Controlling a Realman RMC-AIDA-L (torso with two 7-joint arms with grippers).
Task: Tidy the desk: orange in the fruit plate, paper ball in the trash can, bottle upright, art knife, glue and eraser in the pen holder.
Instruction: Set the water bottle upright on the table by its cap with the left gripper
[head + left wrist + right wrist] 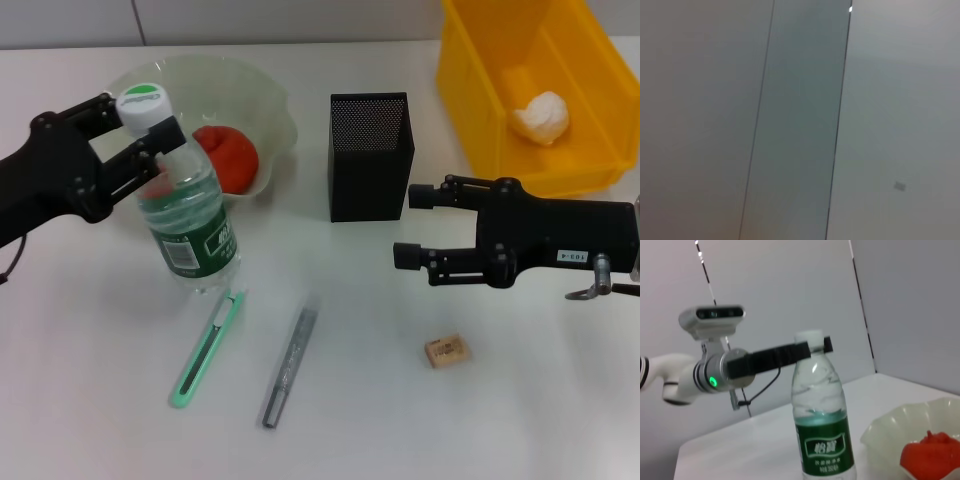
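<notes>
The bottle point(190, 230) stands upright on the desk point(90, 400), in front of the fruit plate point(272, 95). My left gripper point(148, 120) is shut on its neck just below the cap. The orange point(230, 158) lies in the fruit plate. The paper ball point(541, 117) lies in the trash can point(470, 70). The art knife point(207, 347), the glue point(290, 366) and the eraser point(445, 351) lie on the desk. My right gripper point(410, 226) is open and empty, to the right of the pen holder point(370, 155). The right wrist view shows the bottle point(822, 430), left gripper point(812, 347), plate point(890, 425) and orange point(932, 455).
The left wrist view shows only a plain wall. The trash can stands at the back right, behind my right arm. The eraser lies just in front of my right gripper; the knife and glue lie side by side near the front.
</notes>
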